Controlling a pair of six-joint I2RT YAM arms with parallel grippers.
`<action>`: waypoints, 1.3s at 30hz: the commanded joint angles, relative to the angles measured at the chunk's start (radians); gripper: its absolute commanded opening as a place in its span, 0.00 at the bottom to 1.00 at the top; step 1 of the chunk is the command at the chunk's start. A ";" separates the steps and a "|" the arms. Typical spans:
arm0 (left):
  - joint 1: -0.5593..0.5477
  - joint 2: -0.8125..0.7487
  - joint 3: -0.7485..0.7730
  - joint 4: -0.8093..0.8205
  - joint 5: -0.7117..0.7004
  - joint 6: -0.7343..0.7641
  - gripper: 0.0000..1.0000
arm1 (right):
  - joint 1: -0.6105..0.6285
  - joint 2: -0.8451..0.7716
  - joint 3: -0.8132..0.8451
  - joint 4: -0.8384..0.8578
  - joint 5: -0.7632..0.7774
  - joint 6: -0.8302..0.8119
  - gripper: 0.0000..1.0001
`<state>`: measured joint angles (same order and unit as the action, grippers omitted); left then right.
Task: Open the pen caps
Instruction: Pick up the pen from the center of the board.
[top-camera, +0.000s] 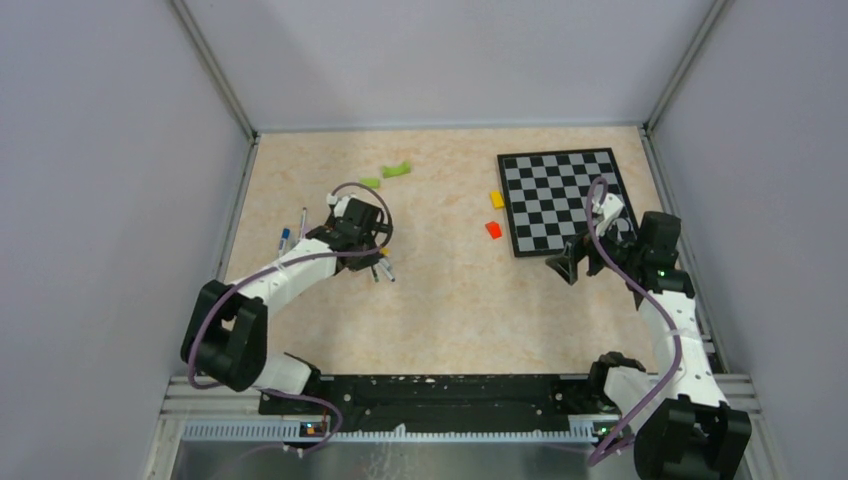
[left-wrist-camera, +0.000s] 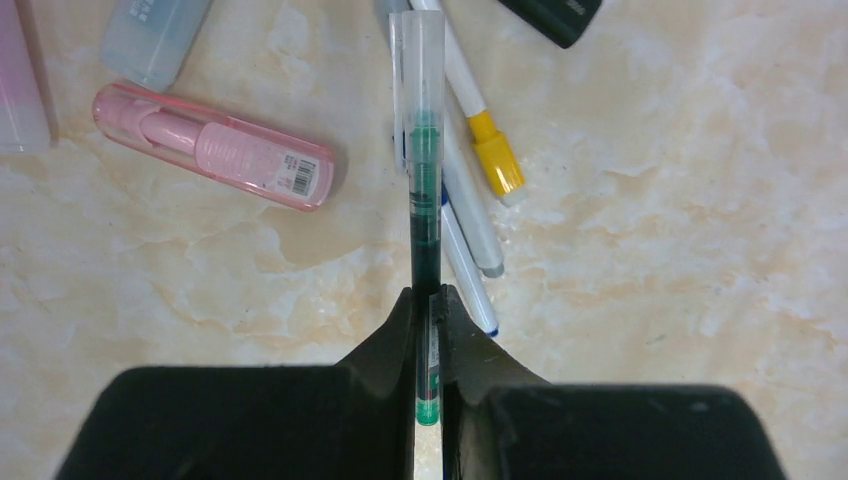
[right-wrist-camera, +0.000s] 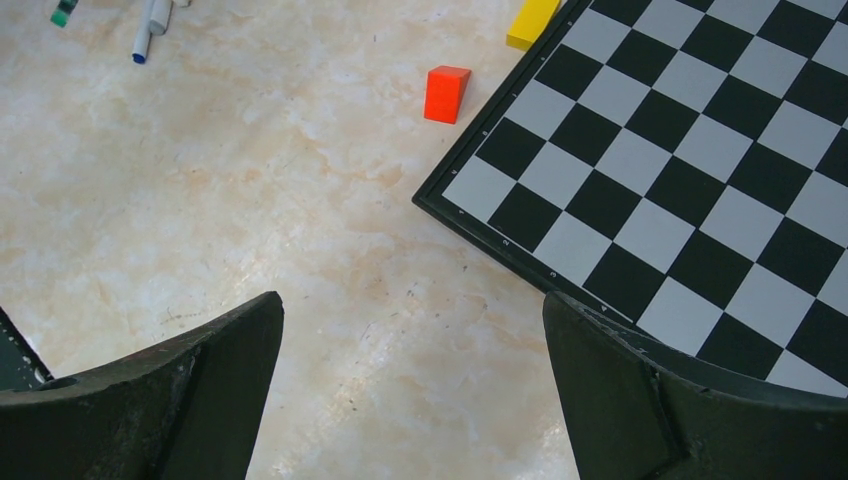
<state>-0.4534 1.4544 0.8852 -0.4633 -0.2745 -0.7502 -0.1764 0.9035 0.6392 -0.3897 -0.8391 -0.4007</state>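
Fingers (left-wrist-camera: 390, 345) of my left gripper (left-wrist-camera: 428, 300) are pinched shut on a thin clear-plastic pen with green ink (left-wrist-camera: 426, 200), with a clear cap (left-wrist-camera: 418, 60) on its far end. Just beside it on the beige marbled table (left-wrist-camera: 650, 250) I see a pink translucent highlighter (left-wrist-camera: 215, 148) and a yellow-capped white pen (left-wrist-camera: 497, 155). My right gripper (right-wrist-camera: 410, 310) gapes wide, holding nothing, near a black-and-white chessboard (right-wrist-camera: 700, 150).

A robotics lab test cell: plain grey partition walls (top-camera: 100, 150) on metal corner posts box in a beige marbled tabletop (top-camera: 450, 300). Two white-and-black cabled robot arms (top-camera: 290, 265) are bolted to a slotted aluminium rail (top-camera: 440, 428) at 6 o'clock. A flat black-and-white checkered board (top-camera: 560, 200) lies at 2 o'clock.
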 joint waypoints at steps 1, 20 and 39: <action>-0.002 -0.103 -0.039 0.049 0.091 0.048 0.00 | 0.022 -0.002 0.005 0.021 -0.026 -0.012 0.99; -0.096 -0.296 -0.409 1.122 0.604 -0.078 0.00 | 0.141 0.143 -0.016 0.258 -0.418 0.293 0.99; -0.401 0.000 -0.258 1.414 0.334 -0.077 0.00 | 0.357 0.273 -0.113 0.824 -0.391 0.743 0.99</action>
<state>-0.8188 1.4132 0.5770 0.8150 0.1360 -0.8349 0.1650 1.1530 0.5293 0.2810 -1.2583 0.2440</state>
